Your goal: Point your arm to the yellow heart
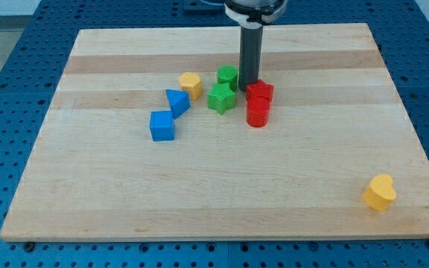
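Right, our tip (pixel 247 88), a bare rod holding nothing, sits among the red blocks (pixel 258 102) and green blocks (pixel 222 89), so we swing wide toward the yellow heart (pixel 380 191) at the view's bottom right.

A wooden board (pixel 222 201) fills most of the frame. Near its upper centre lies a cluster: my tip (pixel 243 89) stands between the green cylinder (pixel 227 76) at left and the red star (pixel 259 92) at right. The red cylinder (pixel 257 113) sits just below the star; the green star (pixel 220 97) lies left of it. Further left come the yellow hexagon (pixel 191 83), blue triangle (pixel 176 102) and blue cube (pixel 162 125). The yellow heart (pixel 380 192) lies alone at lower right.
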Controlling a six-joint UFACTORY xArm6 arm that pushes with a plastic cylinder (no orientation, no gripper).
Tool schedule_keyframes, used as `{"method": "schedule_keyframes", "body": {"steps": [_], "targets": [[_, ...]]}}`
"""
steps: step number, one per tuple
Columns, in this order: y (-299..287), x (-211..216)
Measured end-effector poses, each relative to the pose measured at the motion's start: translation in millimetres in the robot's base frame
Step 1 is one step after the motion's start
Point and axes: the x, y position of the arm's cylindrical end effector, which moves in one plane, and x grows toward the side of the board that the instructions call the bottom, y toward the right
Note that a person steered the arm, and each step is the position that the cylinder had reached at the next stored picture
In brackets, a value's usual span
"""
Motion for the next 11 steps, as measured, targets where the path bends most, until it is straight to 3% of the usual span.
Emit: {"method": "schedule_keyframes", "body": {"steps": [11], "targets": [[113,140]]}}
